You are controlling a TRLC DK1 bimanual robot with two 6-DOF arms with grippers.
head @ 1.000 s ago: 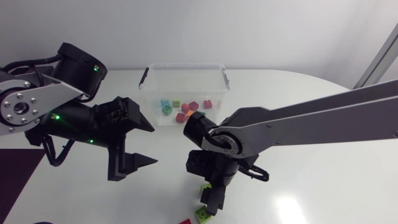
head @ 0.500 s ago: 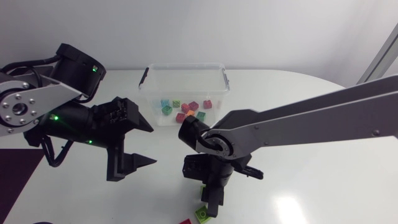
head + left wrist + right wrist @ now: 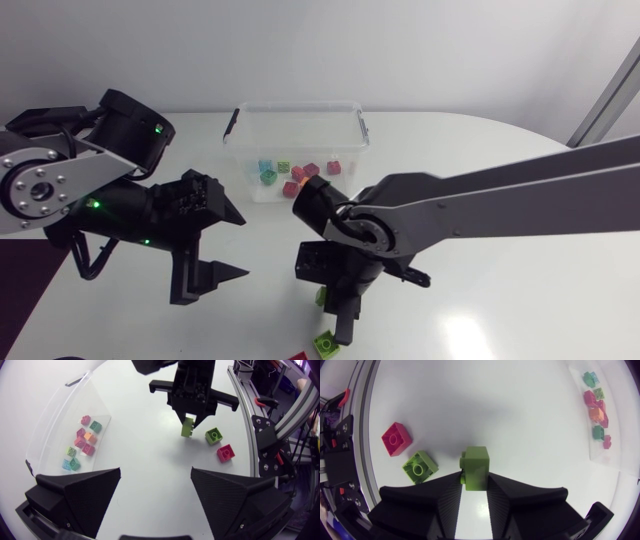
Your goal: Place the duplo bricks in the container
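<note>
Inspected the white table first. Found the clear container at its far side, open-topped, with a cluster of small coloured bricks already on its floor. Found the left gripper spread wide with nothing between its fingers, hanging above bare table and well apart from the work. Found the right gripper closed from two sides on an upright lime-green brick, on the near side of the container and apparently raised off the table. Noted a loose green brick and a red brick lying close together on the table, just beside that gripper and near the front edge.

Judged the step in hand to be carrying the held brick to the container. Advised raising it enough to pass over the near wall, with the grip kept firm and the brick upright. Advised travelling straight across the open table, away from the left arm. Advised releasing only once well inside the rim and low over a bare patch of floor, to prevent a bounce out.
</note>
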